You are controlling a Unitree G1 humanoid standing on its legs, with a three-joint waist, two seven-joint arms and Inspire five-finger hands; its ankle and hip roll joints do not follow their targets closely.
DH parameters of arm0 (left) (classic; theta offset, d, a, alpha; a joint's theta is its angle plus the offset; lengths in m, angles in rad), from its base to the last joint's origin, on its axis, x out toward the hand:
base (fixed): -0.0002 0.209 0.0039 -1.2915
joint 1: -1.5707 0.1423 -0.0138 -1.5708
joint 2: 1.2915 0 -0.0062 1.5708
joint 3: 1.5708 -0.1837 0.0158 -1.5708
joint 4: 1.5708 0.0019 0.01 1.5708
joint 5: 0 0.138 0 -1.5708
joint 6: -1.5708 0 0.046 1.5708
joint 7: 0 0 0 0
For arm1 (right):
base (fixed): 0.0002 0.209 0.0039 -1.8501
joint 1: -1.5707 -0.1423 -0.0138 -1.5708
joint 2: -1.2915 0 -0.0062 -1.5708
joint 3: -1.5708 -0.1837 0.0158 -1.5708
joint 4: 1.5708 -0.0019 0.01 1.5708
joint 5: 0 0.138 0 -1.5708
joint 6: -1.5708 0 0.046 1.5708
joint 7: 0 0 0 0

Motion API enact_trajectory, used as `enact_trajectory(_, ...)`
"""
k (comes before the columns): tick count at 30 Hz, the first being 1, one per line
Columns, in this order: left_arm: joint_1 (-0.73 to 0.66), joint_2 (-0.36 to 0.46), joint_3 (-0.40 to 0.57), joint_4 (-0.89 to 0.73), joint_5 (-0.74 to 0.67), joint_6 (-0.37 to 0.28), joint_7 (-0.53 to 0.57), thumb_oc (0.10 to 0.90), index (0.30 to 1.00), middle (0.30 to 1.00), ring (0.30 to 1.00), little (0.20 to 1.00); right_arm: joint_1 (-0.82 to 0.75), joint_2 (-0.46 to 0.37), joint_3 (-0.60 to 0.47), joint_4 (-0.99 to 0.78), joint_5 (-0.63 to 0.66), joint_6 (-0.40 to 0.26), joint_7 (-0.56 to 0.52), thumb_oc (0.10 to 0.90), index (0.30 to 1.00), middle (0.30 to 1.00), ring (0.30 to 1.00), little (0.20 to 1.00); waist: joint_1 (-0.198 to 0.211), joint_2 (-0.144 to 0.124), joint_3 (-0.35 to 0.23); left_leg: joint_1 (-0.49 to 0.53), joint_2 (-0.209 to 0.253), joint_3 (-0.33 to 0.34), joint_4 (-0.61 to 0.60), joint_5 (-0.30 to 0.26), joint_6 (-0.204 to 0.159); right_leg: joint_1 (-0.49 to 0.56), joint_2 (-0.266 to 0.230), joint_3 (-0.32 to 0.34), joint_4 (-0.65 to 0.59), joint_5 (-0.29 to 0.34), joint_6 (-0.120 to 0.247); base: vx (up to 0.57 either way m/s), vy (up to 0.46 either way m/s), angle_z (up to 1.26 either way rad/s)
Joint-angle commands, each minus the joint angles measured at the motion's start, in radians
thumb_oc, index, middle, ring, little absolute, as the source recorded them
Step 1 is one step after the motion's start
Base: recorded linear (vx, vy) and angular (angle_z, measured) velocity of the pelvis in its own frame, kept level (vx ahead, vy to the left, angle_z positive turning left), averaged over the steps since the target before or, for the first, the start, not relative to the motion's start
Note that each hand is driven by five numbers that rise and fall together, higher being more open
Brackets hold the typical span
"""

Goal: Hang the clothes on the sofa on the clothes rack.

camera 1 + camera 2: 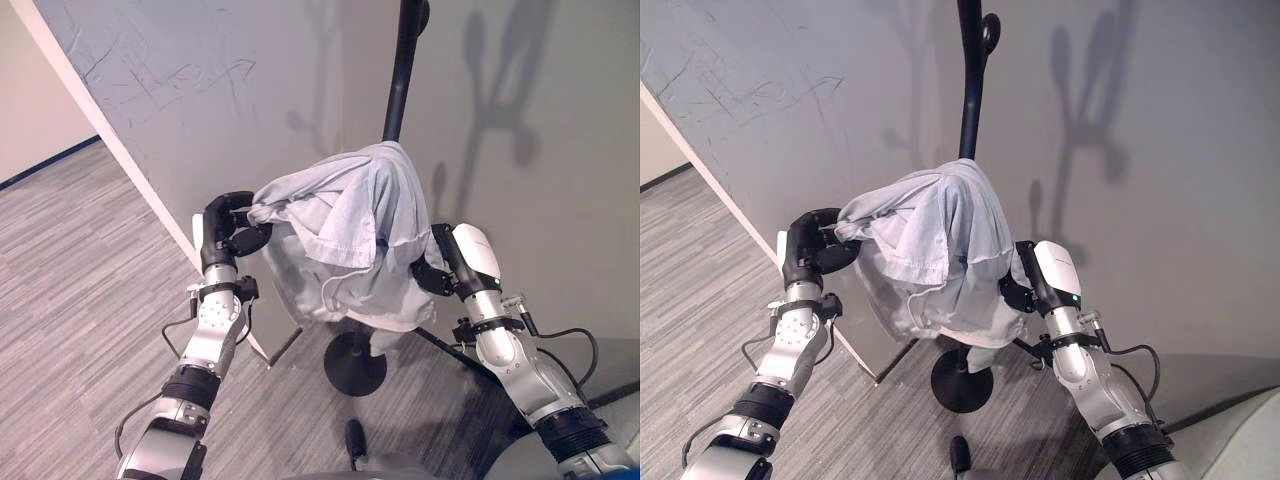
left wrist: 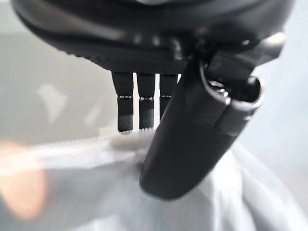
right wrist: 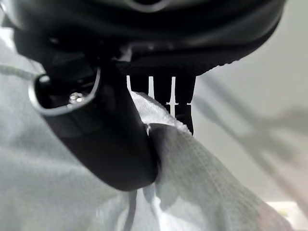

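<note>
Am pinching shirt (image 1: 350,235) w/ left hand (image 1: 232,228) & right hand (image 1: 432,270), both clamped, spreading it over clothes rack (image 1: 402,75) so it's draping evenly.

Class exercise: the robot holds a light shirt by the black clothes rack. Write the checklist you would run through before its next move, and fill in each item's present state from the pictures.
1. Left hand gripping the shirt: ok, fingers and thumb pinch a bunched edge.
2. Right hand gripping the shirt: ok, thumb and fingers close on a fold.
3. Shirt draped over the clothes rack: ok, it hangs around the pole, above the base.
4. Shirt caught on a hook: cannot tell, the cloth hides that part.
5. Shirt clear of the floor: ok, its hem hangs above the base.
6. Rack upright: ok, the pole stands straight.
</note>
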Motion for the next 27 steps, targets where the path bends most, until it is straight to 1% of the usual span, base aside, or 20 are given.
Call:
enact_trajectory(1, 0.017, 0.035, 0.042, -0.005, -0.079, -0.109, -0.014, 0.800, 0.900, 0.900, 0.900, 0.900, 0.034, 0.047, -0.019, 0.019, 0.047, -0.023, -0.008, 0.400, 0.300, 0.300, 0.300, 0.300, 0.017, -0.048, -0.092, -0.053, -0.082, 0.014, 0.001, -0.026, 0.049, 0.200, -0.031, -0.026, 0.010, -0.279, 0.067, 0.01, 0.009, 0.04)
enact_trajectory(3, 0.060, 0.003, 0.053, 0.012, -0.152, -0.104, -0.051, 0.800, 0.900, 0.900, 0.900, 0.900, 0.063, 0.059, -0.024, 0.020, 0.063, -0.021, 0.002, 0.400, 0.300, 0.300, 0.300, 0.300, 0.020, -0.048, -0.092, -0.054, -0.083, 0.012, 0.001, -0.025, 0.049, 0.201, -0.033, -0.032, 0.010, -0.280, 0.067, 0.02, 0.013, 0.05)
enact_trajectory(5, 0.119, -0.023, 0.060, 0.042, -0.244, -0.089, -0.114, 0.800, 0.900, 0.900, 0.900, 0.900, 0.090, 0.074, -0.033, 0.022, 0.091, -0.021, 0.013, 0.400, 0.300, 0.300, 0.300, 0.300, 0.023, -0.049, -0.091, -0.057, -0.084, 0.007, 0.001, -0.023, 0.049, 0.201, -0.034, -0.040, 0.010, -0.280, 0.066, 0.02, 0.013, 0.11)
enact_trajectory(8, 0.160, -0.043, 0.051, 0.078, -0.248, -0.070, -0.129, 0.800, 0.900, 0.900, 0.900, 0.900, 0.108, 0.090, -0.043, 0.036, 0.127, -0.024, 0.016, 0.400, 0.300, 0.300, 0.300, 0.300, 0.027, -0.048, -0.092, -0.061, -0.086, 0.001, 0.001, -0.021, 0.050, 0.199, -0.035, -0.046, 0.010, -0.280, 0.066, 0.01, 0.007, 0.13)
enact_trajectory(10, 0.220, -0.059, 0.055, 0.095, -0.248, -0.064, -0.136, 0.800, 0.900, 0.900, 0.900, 0.900, 0.126, 0.113, -0.059, 0.037, 0.168, -0.024, 0.010, 0.400, 0.300, 0.300, 0.300, 0.300, 0.032, -0.048, -0.089, -0.063, -0.087, -0.005, 0.001, -0.019, 0.050, 0.198, -0.037, -0.052, 0.010, -0.278, 0.066, 0.01, 0.007, 0.08)
enact_trajectory(12, 0.265, -0.082, 0.062, 0.221, -0.237, -0.049, -0.153, 0.800, 0.900, 0.900, 0.900, 0.900, 0.150, 0.139, -0.073, 0.051, 0.218, -0.044, 0.012, 0.477, 0.415, 0.415, 0.415, 0.415, 0.041, -0.051, -0.085, -0.068, -0.088, -0.013, 0.001, -0.017, 0.052, 0.195, -0.039, -0.056, 0.010, -0.279, 0.066, 0.01, 0.002, 0.11)
enact_trajectory(13, 0.264, -0.081, 0.062, 0.222, -0.237, -0.050, -0.153, 0.800, 0.900, 0.900, 0.900, 0.900, 0.150, 0.139, -0.073, 0.050, 0.218, -0.044, 0.012, 0.747, 0.820, 0.820, 0.820, 0.820, 0.040, -0.051, -0.086, -0.068, -0.088, -0.013, 0.001, -0.017, 0.052, 0.195, -0.039, -0.057, 0.010, -0.279, 0.066, 0.00, 0.002, 0.08)
enact_trajectory(14, 0.299, -0.097, 0.083, 0.313, -0.252, -0.041, -0.174, 0.800, 0.900, 0.900, 0.900, 0.900, 0.171, 0.155, -0.085, 0.060, 0.263, -0.058, 0.013, 0.800, 0.900, 0.900, 0.900, 0.900, 0.048, -0.053, -0.083, -0.069, -0.089, -0.017, 0.001, -0.015, 0.051, 0.196, -0.041, -0.061, 0.010, -0.278, 0.066, 0.00, 0.002, 0.04)
enact_trajectory(15, 0.299, -0.097, 0.083, 0.315, -0.253, -0.042, -0.175, 0.800, 0.900, 0.900, 0.900, 0.900, 0.171, 0.155, -0.085, 0.060, 0.264, -0.058, 0.013, 0.800, 0.900, 0.900, 0.900, 0.900, 0.047, -0.053, -0.083, -0.069, -0.089, -0.018, 0.001, -0.015, 0.051, 0.196, -0.041, -0.061, 0.010, -0.278, 0.066, 0.01, 0.001, 0.03)
enact_trajectory(17, 0.334, -0.131, 0.143, 0.450, -0.314, -0.025, -0.206, 0.800, 0.900, 0.900, 0.900, 0.900, 0.201, 0.178, -0.102, 0.080, 0.298, -0.064, 0.021, 0.800, 0.900, 0.900, 0.900, 0.900, 0.057, -0.057, -0.080, -0.071, -0.090, -0.026, 0.001, -0.014, 0.051, 0.196, -0.042, -0.069, 0.010, -0.280, 0.066, 0.01, -0.002, 0.05)
enact_trajectory(18, 0.341, -0.133, 0.146, 0.489, -0.305, -0.021, -0.213, 0.800, 0.900, 0.900, 0.900, 0.900, 0.212, 0.184, -0.106, 0.081, 0.308, -0.066, 0.022, 0.800, 0.900, 0.900, 0.900, 0.900, 0.059, -0.058, -0.079, -0.073, -0.090, -0.029, 0.001, -0.013, 0.051, 0.195, -0.042, -0.071, 0.010, -0.280, 0.066, 0.00, -0.002, 0.05)
enact_trajectory(19, 0.341, -0.133, 0.146, 0.490, -0.305, -0.022, -0.214, 0.800, 0.900, 0.900, 0.900, 0.900, 0.213, 0.184, -0.106, 0.081, 0.308, -0.066, 0.022, 0.800, 0.900, 0.900, 0.900, 0.900, 0.058, -0.058, -0.080, -0.073, -0.090, -0.030, 0.001, -0.013, 0.051, 0.195, -0.042, -0.072, 0.010, -0.280, 0.066, 0.00, -0.004, 0.07)
enact_trajectory(20, 0.363, -0.133, 0.158, 0.568, -0.275, -0.010, -0.229, 0.800, 0.900, 0.900, 0.900, 0.900, 0.235, 0.193, -0.122, 0.082, 0.341, -0.077, 0.029, 0.800, 0.900, 0.900, 0.900, 0.900, 0.062, -0.062, -0.076, -0.074, -0.090, -0.033, 0.001, -0.011, 0.051, 0.195, -0.042, -0.075, 0.010, -0.280, 0.065, 0.00, -0.002, 0.08)
enact_trajectory(21, 0.362, -0.132, 0.158, 0.569, -0.275, -0.010, -0.230, 0.800, 0.900, 0.900, 0.900, 0.900, 0.235, 0.193, -0.123, 0.081, 0.341, -0.077, 0.030, 0.800, 0.900, 0.900, 0.900, 0.900, 0.062, -0.062, -0.077, -0.074, -0.090, -0.033, 0.001, -0.011, 0.051, 0.195, -0.042, -0.075, 0.010, -0.280, 0.065, 0.00, -0.001, 0.11)
enact_trajectory(23, 0.372, -0.126, 0.175, 0.687, -0.228, 0.014, -0.256, 0.800, 0.900, 0.900, 0.900, 0.900, 0.254, 0.193, -0.138, 0.088, 0.373, -0.088, 0.046, 0.800, 0.900, 0.900, 0.900, 0.900, 0.064, -0.064, -0.075, -0.076, -0.090, -0.037, 0.001, -0.010, 0.050, 0.195, -0.042, -0.079, 0.010, -0.280, 0.066, -0.01, 0.000, 0.08)
enact_trajectory(27, 0.386, -0.122, 0.177, 0.754, -0.165, 0.020, -0.264, 0.800, 0.900, 0.900, 0.900, 0.900, 0.262, 0.182, -0.159, 0.084, 0.385, -0.096, 0.059, 0.800, 0.900, 0.900, 0.900, 0.900, 0.063, -0.065, -0.073, -0.078, -0.090, -0.035, 0.001, -0.009, 0.051, 0.194, -0.041, -0.076, 0.010, -0.278, 0.066, -0.01, -0.002, -0.02)
